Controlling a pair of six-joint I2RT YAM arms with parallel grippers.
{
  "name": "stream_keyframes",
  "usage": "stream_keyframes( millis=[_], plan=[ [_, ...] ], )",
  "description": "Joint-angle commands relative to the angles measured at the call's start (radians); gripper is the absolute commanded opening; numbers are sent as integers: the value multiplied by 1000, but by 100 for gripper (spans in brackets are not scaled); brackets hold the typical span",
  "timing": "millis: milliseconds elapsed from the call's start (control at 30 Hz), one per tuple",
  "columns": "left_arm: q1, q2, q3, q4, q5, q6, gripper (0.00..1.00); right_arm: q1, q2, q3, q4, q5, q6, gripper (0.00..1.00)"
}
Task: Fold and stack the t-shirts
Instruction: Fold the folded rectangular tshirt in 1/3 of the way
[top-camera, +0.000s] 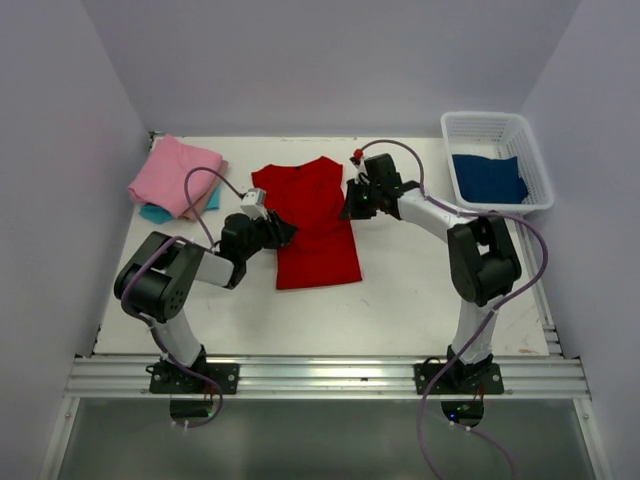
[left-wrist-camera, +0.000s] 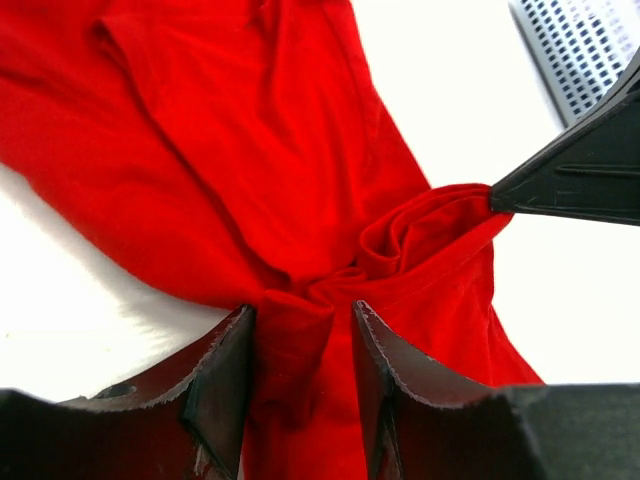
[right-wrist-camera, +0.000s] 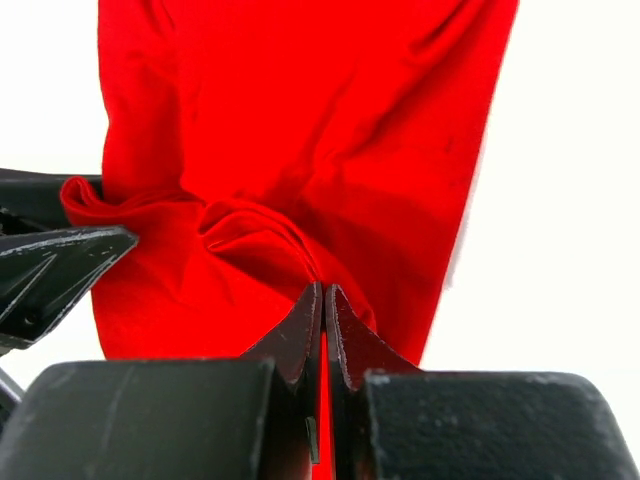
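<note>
Red t-shirt (top-camera: 315, 225): lying spread in the middle of the top view, puckering across its width between two grips. Being pinched on the edge toward the left of the frame by the left gripper (left-wrist-camera: 300, 315), clamping a bunched ridge of cloth between fingers standing part-way apart. Being pinched on the edge toward the right by the right gripper (right-wrist-camera: 324, 290), pressing its fingers together on a thin fold. Keeping both grips out of sight from above, under dark wrist housings; showing them plainly only in the wrist views. Running off the upper and lower edges of both wrist views, leaving hem, collar and sleeves hard to make out there. Resting at the upper left, close to the far corner of the table (top-camera: 420, 290) and well apart from the red cloth: pink t-shirt (top-camera: 178, 172), covering most of a turquoise t-shirt (top-camera: 155, 213) beneath. Lying inside the white basket (top-camera: 497, 125) at the upper right, partly cut off by the rim: dark blue t-shirt (top-camera: 487, 178). Leaving bare surface between the red cloth and the arm bases along the lower part of the frame, and a narrower bare strip toward the basket. Standing close around on three sides: pale walls (top-camera: 330, 60).
</note>
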Motion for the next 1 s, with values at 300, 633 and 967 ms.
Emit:
stream_keyframes(
  millis=[300, 633, 967],
  plan=[
    [6, 16, 79, 82, 50, -1, 45, -8, -70, -24, 7, 132, -12, 0],
    [10, 160, 177, -88, -79, 26, 59, -12, 137, 123, -25, 158, 11, 0],
    [15, 97, 153, -176, -203, 35, 92, -14, 209, 177, -30, 145, 14, 8]
  ],
)
